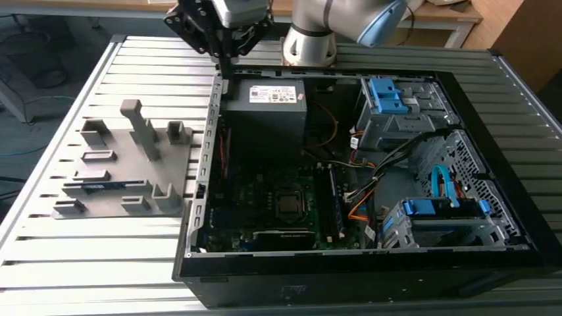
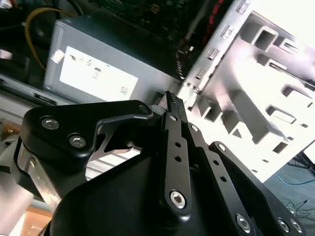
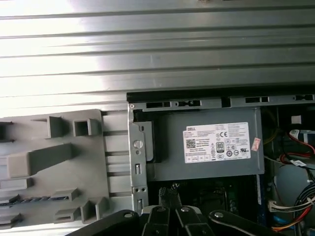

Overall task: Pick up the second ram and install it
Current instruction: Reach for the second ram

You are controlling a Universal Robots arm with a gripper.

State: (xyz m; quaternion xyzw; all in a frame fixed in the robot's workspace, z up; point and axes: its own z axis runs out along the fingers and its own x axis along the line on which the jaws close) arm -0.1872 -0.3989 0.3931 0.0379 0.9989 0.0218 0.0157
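Slatted table (image 1: 88, 263): hand (image 1: 224, 66) pinched; second ram (image 1: 95, 186) barely discernible in holder (image 1: 123, 164).

Silver arm (image 1: 309, 39) with pale blue cap (image 1: 383, 23), black linkage claw (image 2: 171, 101) (silver screws (image 2: 177, 197) throughout).

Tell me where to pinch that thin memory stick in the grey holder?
Probably by its long upper edge, coming from above: the memory stick seems to stand on edge in a slot of the grey holder, so only its flat faces near the top are free.
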